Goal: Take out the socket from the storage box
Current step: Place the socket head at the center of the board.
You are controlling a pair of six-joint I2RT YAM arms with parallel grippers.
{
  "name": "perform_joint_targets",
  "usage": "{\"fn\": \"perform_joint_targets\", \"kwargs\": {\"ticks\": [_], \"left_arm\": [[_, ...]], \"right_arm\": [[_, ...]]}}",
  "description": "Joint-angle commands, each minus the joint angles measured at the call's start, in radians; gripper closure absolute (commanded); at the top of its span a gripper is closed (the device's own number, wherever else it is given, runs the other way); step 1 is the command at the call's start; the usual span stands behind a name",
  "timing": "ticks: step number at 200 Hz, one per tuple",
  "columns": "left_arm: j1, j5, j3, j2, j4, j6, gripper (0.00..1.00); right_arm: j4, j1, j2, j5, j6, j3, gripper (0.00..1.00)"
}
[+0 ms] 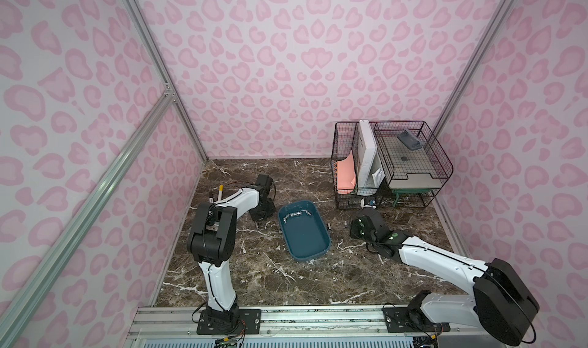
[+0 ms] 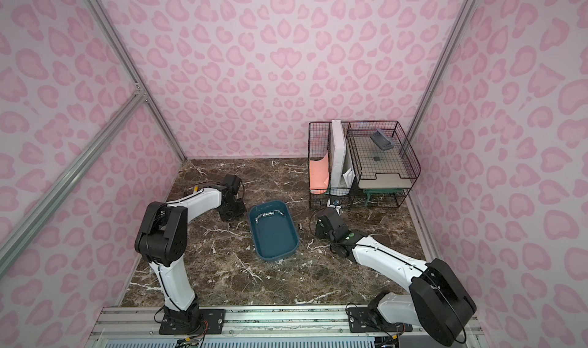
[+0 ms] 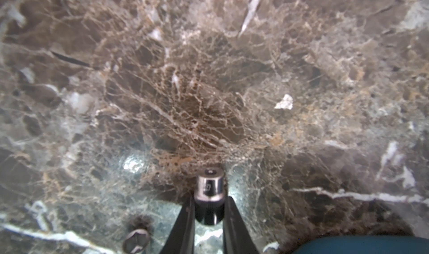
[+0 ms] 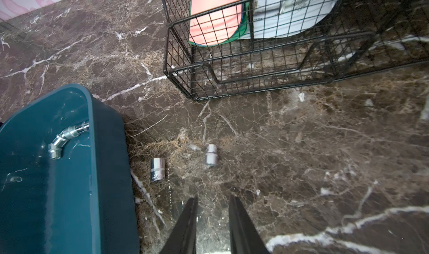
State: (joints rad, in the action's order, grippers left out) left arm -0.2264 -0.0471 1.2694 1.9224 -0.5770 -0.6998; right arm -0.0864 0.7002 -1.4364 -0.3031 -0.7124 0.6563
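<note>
1. The table (image 1: 286,286) has the box (image 1: 304,240) in the middle, between our arms, with its long axis running away from the base.
2. Our left gripper (image 3: 209,204) is clamped on a socket (image 3: 209,187), out over the table just off the box's left rim.
3. Our right gripper (image 4: 213,200) is empty with narrow jaws, and the box lies to its left.
4. A row (image 4: 67,134) of joined sockets lies crosswise at the box's far end. We reckon the left arm's a bit nearer.
5. Two loose sockets (image 4: 157,169) lie on the table just right of the box.
</note>
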Motion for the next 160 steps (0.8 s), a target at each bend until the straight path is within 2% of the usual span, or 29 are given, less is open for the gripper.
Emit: {"fn": "perform_joint_targets", "kwargs": {"ticks": [1, 35, 102, 160], "left_arm": [[0.0, -0.004, -0.002, -0.002, 0.006, 0.012, 0.77], [0.0, -0.002, -0.01, -0.014, 0.005, 0.013, 0.72], [0.0, 0.003, -0.018, -0.036, 0.001, 0.026, 0.69], [0.0, 0.022, -0.007, -0.098, -0.041, 0.051, 0.58]], "right_arm": [[0.03, 0.001, -0.002, 0.0, -0.007, 0.006, 0.72], [0.03, -0.001, -0.004, 0.0, -0.007, 0.008, 0.72], [0.027, -0.001, -0.005, -0.001, -0.009, 0.01, 0.71], [0.025, -0.001, -0.015, 0.002, -0.007, 0.016, 0.71]]}}
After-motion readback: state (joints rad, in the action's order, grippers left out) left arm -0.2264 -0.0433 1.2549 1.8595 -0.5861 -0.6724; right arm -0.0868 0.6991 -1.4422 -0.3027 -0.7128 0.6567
